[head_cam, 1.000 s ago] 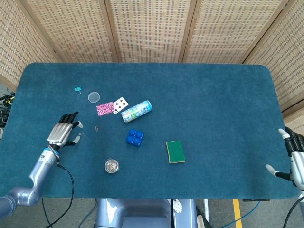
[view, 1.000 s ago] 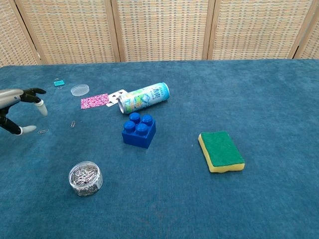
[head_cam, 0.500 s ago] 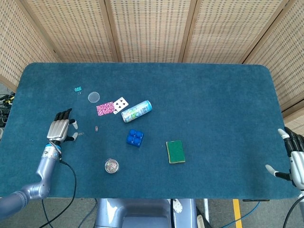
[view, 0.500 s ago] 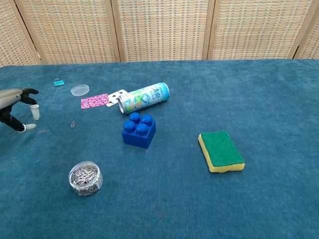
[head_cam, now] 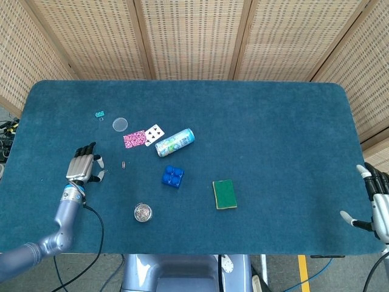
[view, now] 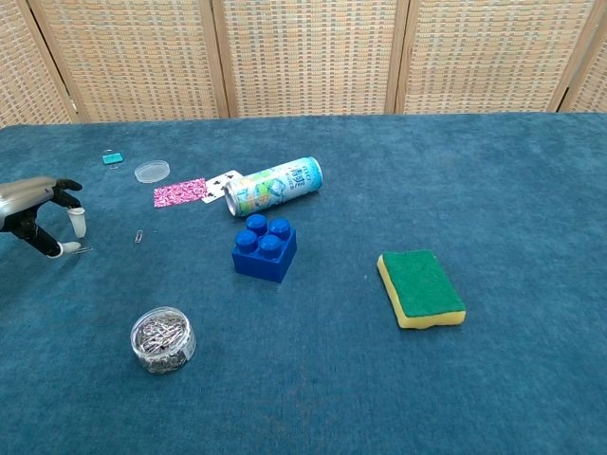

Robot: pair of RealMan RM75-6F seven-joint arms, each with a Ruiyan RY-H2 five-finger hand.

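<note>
shifted since the earlier frames: left hand (head_cam: 81,166) back toward the loose paperclip (view: 83,250), wrist turned, fingers (view: 77,222) pointing mostly forward over the cloth, thumb tip now right beside the clip. fingers apart, nothing visibly pinched, though contact with the clip too fine to call. lies at the thumb tip, flat on the table (head_cam: 273,121); a second paperclip (head_cam: 124,164) just beyond the fingertips, toward the centre. possible trouble: thin wire flat on a napped cloth, so fingertips likely to slide over it or push it ahead instead of lifting it; pinch too shallow and clip springs off sideways; pressing too hard drags the cloth. further out from the hand, pink card (head_cam: 134,139), playing card (head_cam: 154,131) and can (head_cam: 174,142), well apart, no risk there; round dish of clips (head_cam: 143,212) nearer the robot, also clear. right hand (head_cam: 378,204) at the far table corner, fingers spread, holding nothing, partly cut off by the frame edge and absent from the chest view. left hand half cut by the chest view's edge; palm side hidden from above; clip barely a few pixels in the head view.
</note>
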